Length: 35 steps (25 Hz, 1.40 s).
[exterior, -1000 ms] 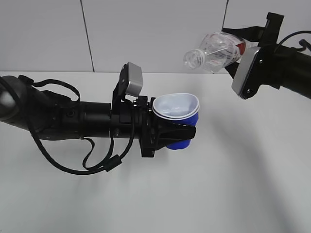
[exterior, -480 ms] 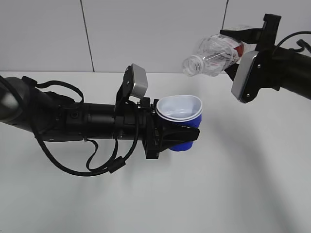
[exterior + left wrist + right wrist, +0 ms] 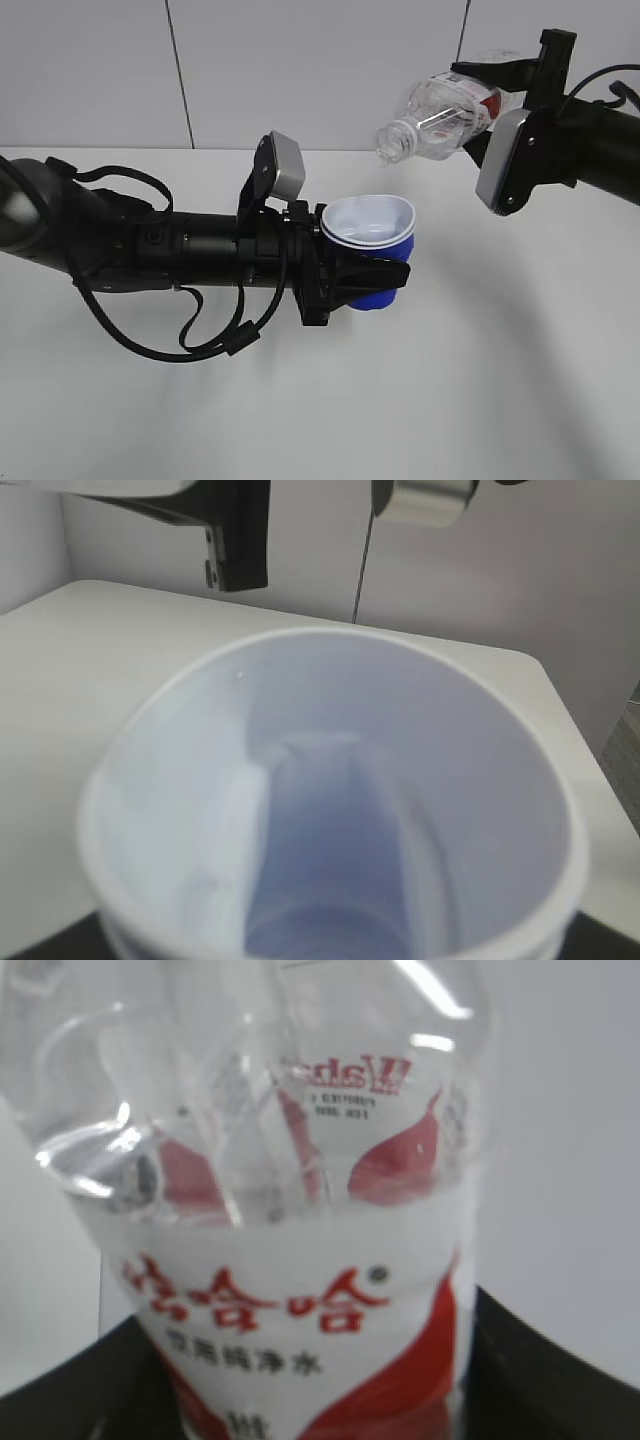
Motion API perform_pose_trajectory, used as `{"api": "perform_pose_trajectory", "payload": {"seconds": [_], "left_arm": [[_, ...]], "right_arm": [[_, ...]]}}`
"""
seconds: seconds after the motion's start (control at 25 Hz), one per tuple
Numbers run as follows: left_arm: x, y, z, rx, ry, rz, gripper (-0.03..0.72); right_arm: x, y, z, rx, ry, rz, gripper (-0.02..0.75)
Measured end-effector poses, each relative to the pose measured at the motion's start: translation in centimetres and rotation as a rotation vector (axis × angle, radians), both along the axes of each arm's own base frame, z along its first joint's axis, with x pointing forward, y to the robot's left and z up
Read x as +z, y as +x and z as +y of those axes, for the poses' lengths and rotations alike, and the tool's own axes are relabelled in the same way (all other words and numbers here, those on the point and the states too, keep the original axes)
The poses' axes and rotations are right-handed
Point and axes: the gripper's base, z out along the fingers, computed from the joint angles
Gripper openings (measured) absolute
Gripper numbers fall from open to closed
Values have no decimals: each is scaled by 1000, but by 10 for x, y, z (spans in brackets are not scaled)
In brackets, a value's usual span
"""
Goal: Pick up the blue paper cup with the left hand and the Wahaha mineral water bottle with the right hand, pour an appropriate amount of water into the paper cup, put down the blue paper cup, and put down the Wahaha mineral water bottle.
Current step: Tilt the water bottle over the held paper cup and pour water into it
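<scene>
My left gripper (image 3: 372, 278) is shut on the blue paper cup (image 3: 375, 245) and holds it upright above the table at mid-scene. The cup's white inside (image 3: 330, 810) fills the left wrist view and hides the jaws there. Up at the right, my right gripper (image 3: 512, 78) is shut on the Wahaha mineral water bottle (image 3: 450, 103), which lies nearly flat. Its capless mouth (image 3: 390, 147) dips down to the left, just above the cup's far rim. The red-and-white label (image 3: 310, 1310) fills the right wrist view, with a dark jaw on each side. No stream of water shows.
The white table (image 3: 480, 380) runs under both arms, with a pale panelled wall (image 3: 320, 70) behind it. The left arm's black cables (image 3: 200, 340) hang in loops close to the tabletop.
The bottle has tipped further, and its mouth has dropped lower toward the cup. The left arm shifted the cup slightly to the right at first and then held still.
</scene>
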Motion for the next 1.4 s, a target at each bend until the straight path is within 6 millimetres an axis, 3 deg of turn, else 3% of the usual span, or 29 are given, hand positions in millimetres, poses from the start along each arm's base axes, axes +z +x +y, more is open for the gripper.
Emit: {"api": "perform_pose_trajectory", "payload": {"seconds": [1.4], "left_arm": [[0,-4,-5,-16,2,0,379]], "right_arm": [[0,0,0,6,-54,-45,446]]}}
